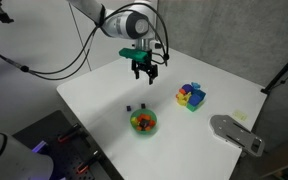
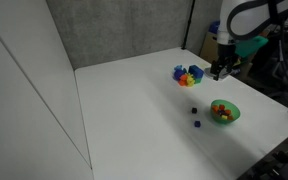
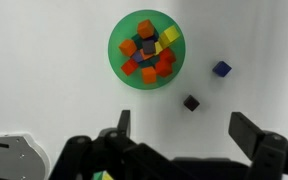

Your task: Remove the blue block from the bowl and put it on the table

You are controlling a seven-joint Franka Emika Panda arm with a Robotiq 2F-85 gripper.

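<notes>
The table (image 3: 44, 60) was seen mostly bare around the bowl (image 3: 116, 50). The gripper (image 3: 184, 135) was held open and empty above it. Two small dark cubes lay beside the bowl; the blue block (image 3: 221, 69) sat nearer the right finger (image 3: 246, 132).

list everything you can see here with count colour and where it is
bowl: 1, bright green, on the white table, holding small red, orange and yellow pieces
small cubes: 2, one blue, one near-black, on the table beside the bowl, apart from it
block cluster: 1, blue, yellow and orange-red, on the table away from the bowl
table: 1, white
grey object: 1, at the table's edge
gripper: 1, black, open, above the table, holding nothing
</notes>
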